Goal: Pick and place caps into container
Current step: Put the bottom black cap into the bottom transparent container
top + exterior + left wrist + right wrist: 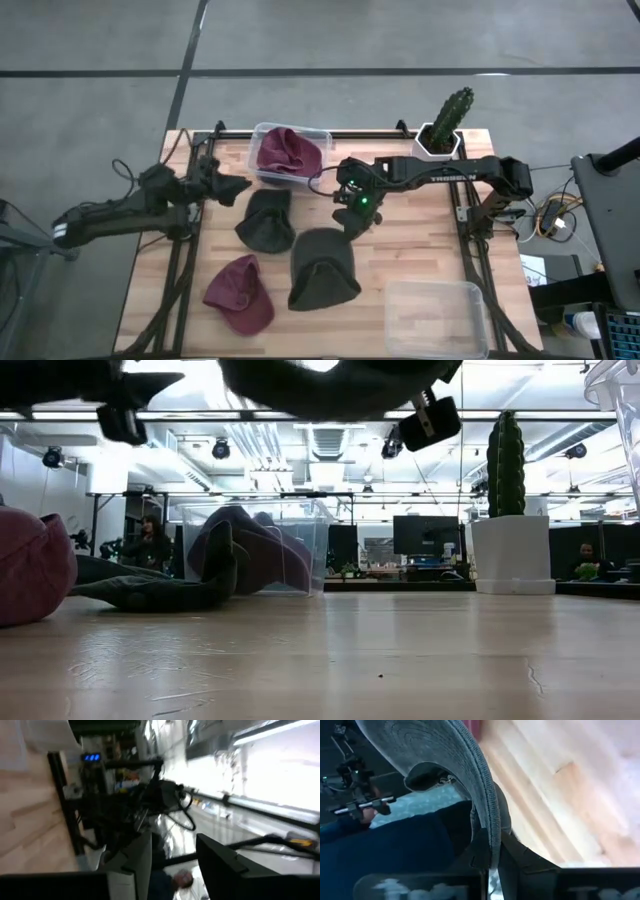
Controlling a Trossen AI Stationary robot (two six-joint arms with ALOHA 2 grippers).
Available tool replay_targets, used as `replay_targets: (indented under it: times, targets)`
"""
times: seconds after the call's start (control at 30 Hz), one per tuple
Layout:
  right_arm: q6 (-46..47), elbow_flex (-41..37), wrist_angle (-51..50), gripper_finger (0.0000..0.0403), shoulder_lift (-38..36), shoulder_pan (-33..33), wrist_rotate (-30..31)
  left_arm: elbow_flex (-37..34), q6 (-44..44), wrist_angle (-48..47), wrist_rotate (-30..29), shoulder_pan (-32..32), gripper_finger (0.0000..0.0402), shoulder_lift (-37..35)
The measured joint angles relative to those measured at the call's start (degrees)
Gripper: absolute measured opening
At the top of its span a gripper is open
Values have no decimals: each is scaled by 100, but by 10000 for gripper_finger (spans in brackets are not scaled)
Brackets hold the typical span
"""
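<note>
The right arm reached in from the table's right edge, stretched almost level across the far half of the wooden table (420, 250), its wrist bent down near the middle. The right gripper (352, 222) was clamped on the brim of a dark olive cap (322, 268); in the right wrist view the two fingers (479, 851) pinched the ribbed brim edge (485, 800) between them, and in the low view that cap (330, 385) hung clear above the tabletop. A second olive cap (266, 220) lay just beside it toward the left, and a maroon cap (240, 292) lay near the front left. Another maroon cap (288, 152) sat inside the clear container (262, 132) at the far edge, while a second clear container (437, 318) stood at the front right. The left arm reached in over the left edge, its left gripper (232, 186) held high above the table, near the second olive cap; whether its fingers were spread or closed could not be told.
</note>
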Motion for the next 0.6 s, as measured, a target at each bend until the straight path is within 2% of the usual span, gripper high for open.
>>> replay_targets:
  times: [0.43,0.6]
  targets:
    - [34,71,21,13,0,26,-610,2163,946,-1847,1321,-69,153,2480]
    - [-23,245,39,13,0,28,-682,2688,1007,-1796,1920,-145,153,3140]
